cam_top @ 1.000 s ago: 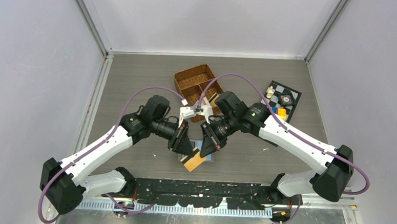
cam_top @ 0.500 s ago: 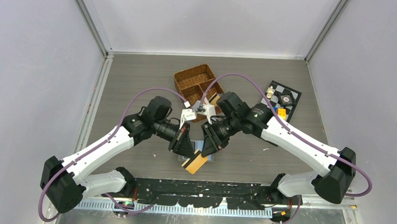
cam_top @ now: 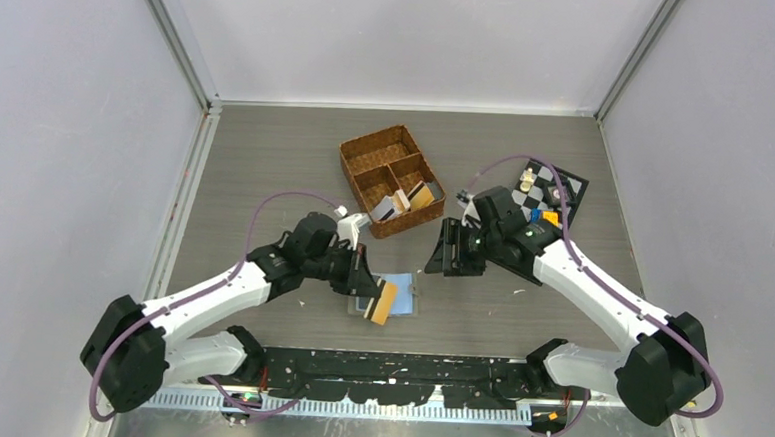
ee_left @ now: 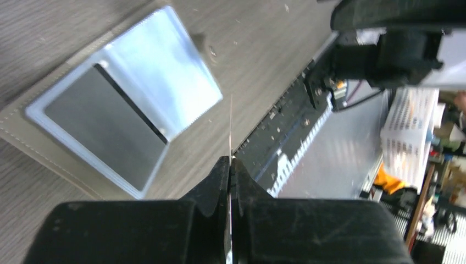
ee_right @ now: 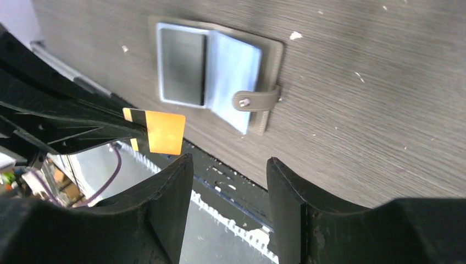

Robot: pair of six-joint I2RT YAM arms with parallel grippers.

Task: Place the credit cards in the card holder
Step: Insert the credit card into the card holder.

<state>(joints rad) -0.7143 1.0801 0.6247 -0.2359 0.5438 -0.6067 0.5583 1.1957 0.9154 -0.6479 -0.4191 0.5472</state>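
Left wrist view shows the left gripper [ee_left: 229,162] clenched on an orange credit card [ee_left: 230,125], which appears edge-on as a thin line rising from between the pinched fingertips. Only one end of the card is caught; the rest sticks out free, tilted above the table [cam_top: 266,172]. Just beyond its free end lies the card holder [ee_left: 104,118], spread open and flat, with its clear sleeves [ee_left: 165,71] facing up and its snap tab [ee_right: 255,100] out to one side. The right gripper [ee_right: 229,165] is released and empty, jaws well apart, hanging off to the side near the wicker basket [cam_top: 367,149], where more cards [cam_top: 420,195] lie in a compartment.

Nothing pins the holder down, which I judge the main risk: a card pressed against a sleeve mouth could shove the whole wallet along the table or flip a loose sleeve over. With such a narrow pinch, the card may also pivot in the jaws and skate over the plastic instead of entering
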